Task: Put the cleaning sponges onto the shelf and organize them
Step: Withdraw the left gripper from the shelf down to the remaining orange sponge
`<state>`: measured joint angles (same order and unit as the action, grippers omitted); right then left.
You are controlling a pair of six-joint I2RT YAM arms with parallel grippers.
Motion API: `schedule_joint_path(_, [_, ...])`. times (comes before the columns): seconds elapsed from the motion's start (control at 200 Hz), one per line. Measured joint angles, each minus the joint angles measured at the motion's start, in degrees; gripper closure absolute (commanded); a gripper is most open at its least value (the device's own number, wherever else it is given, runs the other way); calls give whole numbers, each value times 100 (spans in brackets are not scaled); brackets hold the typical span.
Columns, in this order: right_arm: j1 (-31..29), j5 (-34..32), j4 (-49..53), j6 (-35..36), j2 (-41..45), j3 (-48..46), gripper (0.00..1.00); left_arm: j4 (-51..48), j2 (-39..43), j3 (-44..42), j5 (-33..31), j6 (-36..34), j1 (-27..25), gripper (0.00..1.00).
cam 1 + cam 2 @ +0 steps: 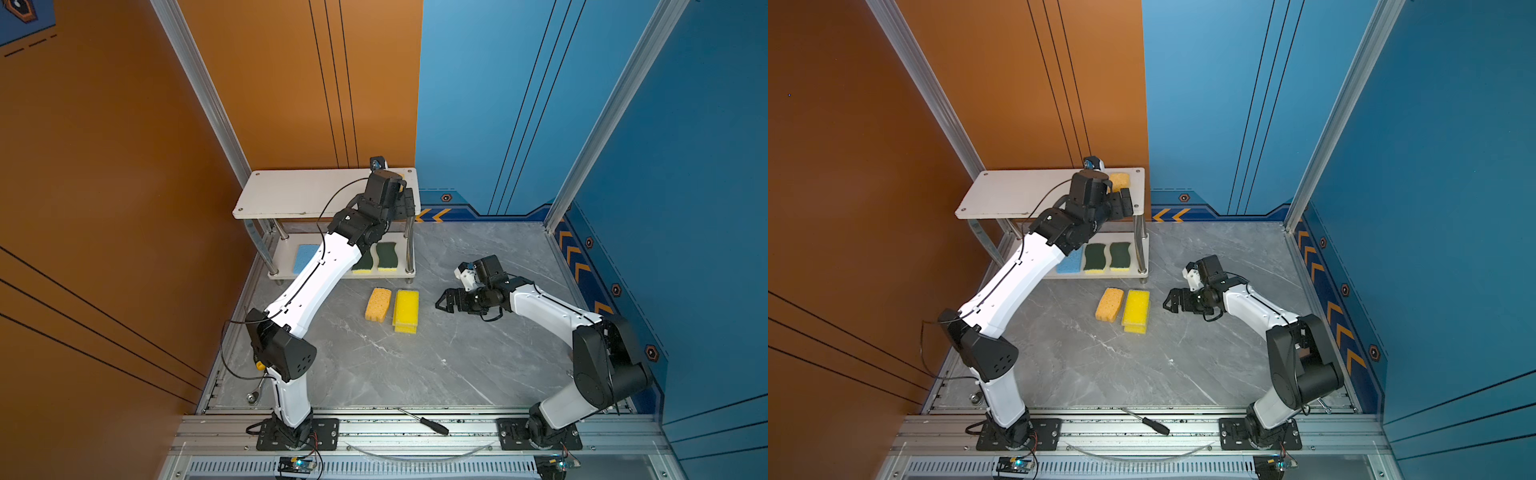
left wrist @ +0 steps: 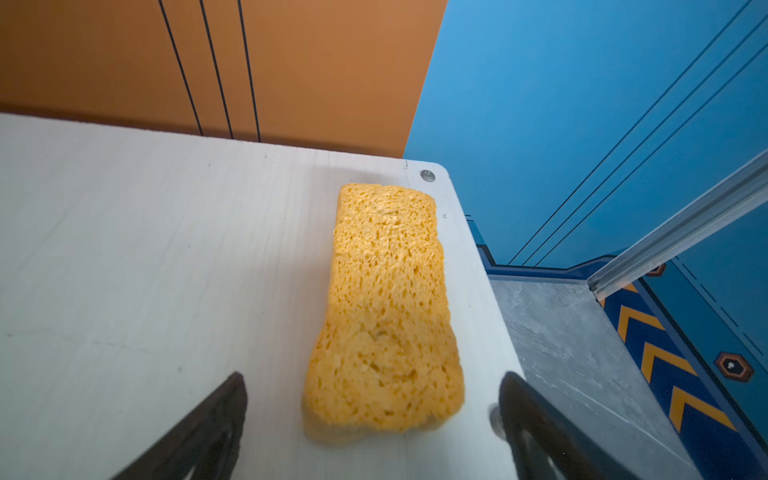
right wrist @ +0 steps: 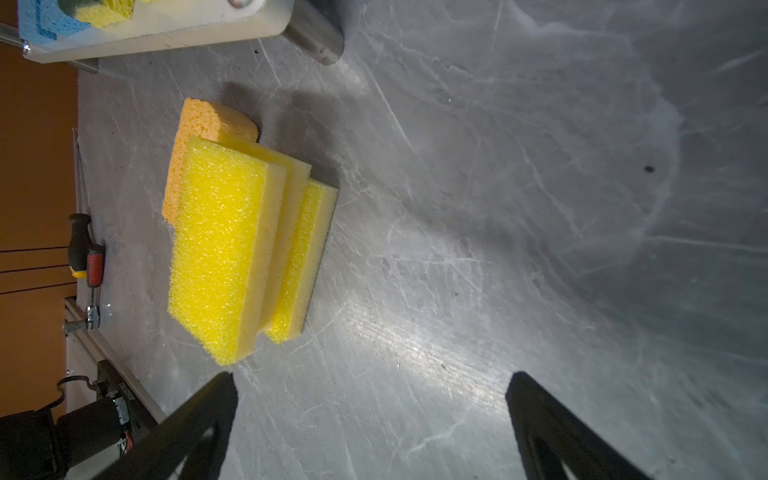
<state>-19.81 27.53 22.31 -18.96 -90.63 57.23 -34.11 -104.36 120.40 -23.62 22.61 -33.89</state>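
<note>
A: Where is the orange sponge (image 2: 386, 307)?
B: Flat on the top board of the shelf (image 2: 166, 249), close to the corner edge. Your left jaws stand wide, one on each side, not touching it.
A: What could go wrong?
B: Pull back crooked and a jaw may drag it off the edge. Your right jaws are wide and empty, near the yellow stack (image 3: 232, 249) on the counter (image 3: 498, 208). That stack is uneven, so a grab may spill it.
A: What is hidden?
B: Your left arm (image 1: 316, 270) covers part of the lower board, so you cannot count the blue sponges (image 1: 306, 257) there.
</note>
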Motion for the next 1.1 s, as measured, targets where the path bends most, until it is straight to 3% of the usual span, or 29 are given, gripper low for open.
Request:
schedule_joint_path(0.25, [24, 431, -181, -173, 94, 0, 0, 374, 857, -911, 76, -433, -417, 2])
schedule_joint_path(0.686, [87, 883, -262, -295, 197, -74, 0, 1394, 3220, -5294, 450, -719, -525, 2])
schedule_joint_path(0.871, [120, 901, -262, -343, 201, -74, 0, 1471, 3659, -6570, 304, -616, -505, 2])
schedule_joint_path(1.097, [118, 999, -330, -494, 201, -72, 0, 2028, 3731, -7497, 544, -258, -249, 2])
